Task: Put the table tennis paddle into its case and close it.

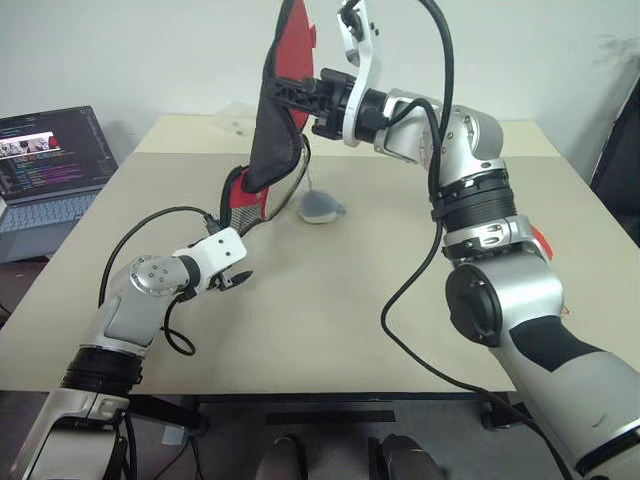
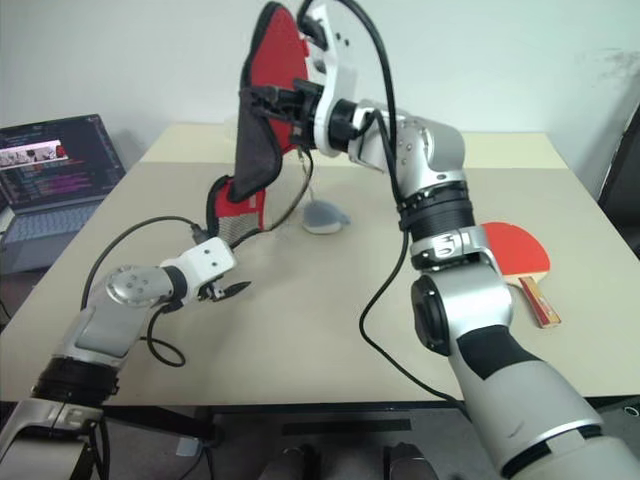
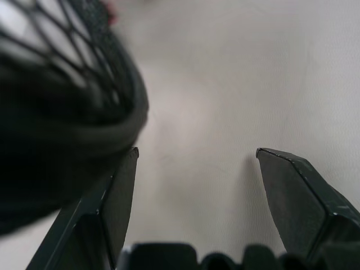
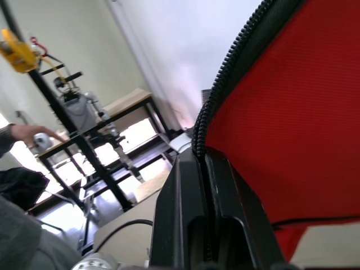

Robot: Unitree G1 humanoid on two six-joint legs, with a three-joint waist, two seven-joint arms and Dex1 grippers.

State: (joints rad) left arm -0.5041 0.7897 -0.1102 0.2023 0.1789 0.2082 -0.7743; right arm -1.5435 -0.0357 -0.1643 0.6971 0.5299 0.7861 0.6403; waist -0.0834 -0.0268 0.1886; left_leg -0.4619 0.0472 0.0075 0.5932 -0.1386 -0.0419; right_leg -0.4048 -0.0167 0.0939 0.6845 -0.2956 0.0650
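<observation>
Right tool (image 1: 287, 93) pinched on raised case (image 1: 280, 120) edge; left tool (image 1: 238, 277) spread, empty, near case's bottom

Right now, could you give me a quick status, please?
Right claw shut on case, lifted. Left claw open, empty. Paddle on table, outside case.

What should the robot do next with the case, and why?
Probably bring the open left tool up to grab the hanging lower end of the case. The right tool is shut on its upper edge and holds it up, so it dangles loose. The paddle lies on the table, and a case held at two spots could be spread open.
</observation>
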